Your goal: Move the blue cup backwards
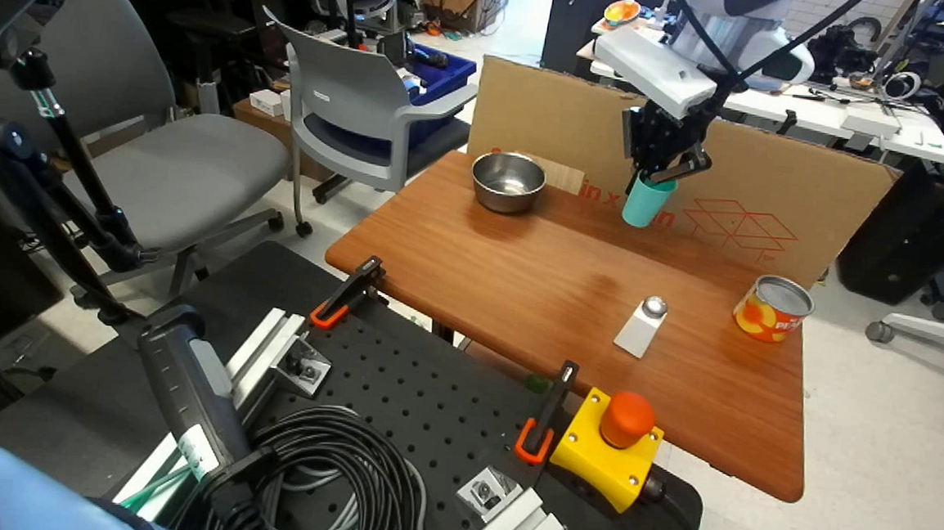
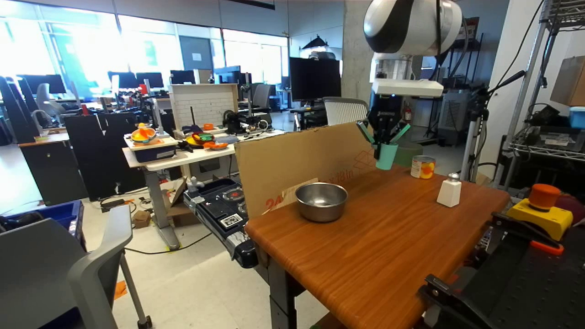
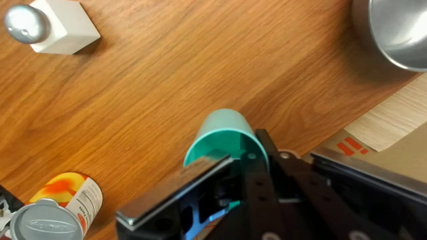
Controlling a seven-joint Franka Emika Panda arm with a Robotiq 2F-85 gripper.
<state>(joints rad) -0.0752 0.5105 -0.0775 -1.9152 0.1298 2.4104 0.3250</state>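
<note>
Wrist view: the fingers (image 3: 267, 141) clamp the blue cup (image 3: 222, 140) near three o'clock on its rim. It hangs mouth-up above the bench (image 3: 133, 100).

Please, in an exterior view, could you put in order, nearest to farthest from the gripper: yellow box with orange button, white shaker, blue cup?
1. Blue cup: held at its rim by the gripper.
2. White shaker: standing on the table, lower in this picture.
3. Yellow box: lowest, past the table's near edge.
</note>
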